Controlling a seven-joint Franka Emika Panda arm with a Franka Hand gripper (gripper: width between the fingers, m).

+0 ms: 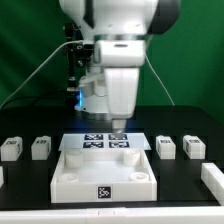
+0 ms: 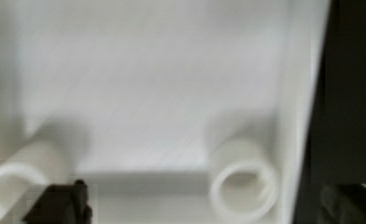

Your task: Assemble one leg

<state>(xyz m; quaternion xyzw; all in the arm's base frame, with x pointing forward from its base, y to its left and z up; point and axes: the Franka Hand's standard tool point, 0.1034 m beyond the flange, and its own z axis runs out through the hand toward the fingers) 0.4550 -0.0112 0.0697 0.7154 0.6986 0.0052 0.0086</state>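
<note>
Four small white legs with black-and-white tags stand on the table in the exterior view, two on the left (image 1: 10, 148) (image 1: 41, 147) and two on the right (image 1: 165, 147) (image 1: 193, 147). The large white panel (image 1: 75, 175) with a raised rim lies in the middle front. My gripper (image 1: 118, 128) hangs over the panel's far edge, away from all the legs. In the wrist view the gripper (image 2: 206, 205) is open and empty, its dark fingers (image 2: 55, 205) far apart, the right one over the black table beside the panel. Two round corner sockets (image 2: 246, 185) (image 2: 9, 184) show there. No leg appears in the wrist view.
The marker board (image 1: 107, 142) lies just behind the panel, under the gripper. Further white parts sit at the exterior view's right edge (image 1: 213, 180) and left edge (image 1: 2, 175). Cables hang behind the arm.
</note>
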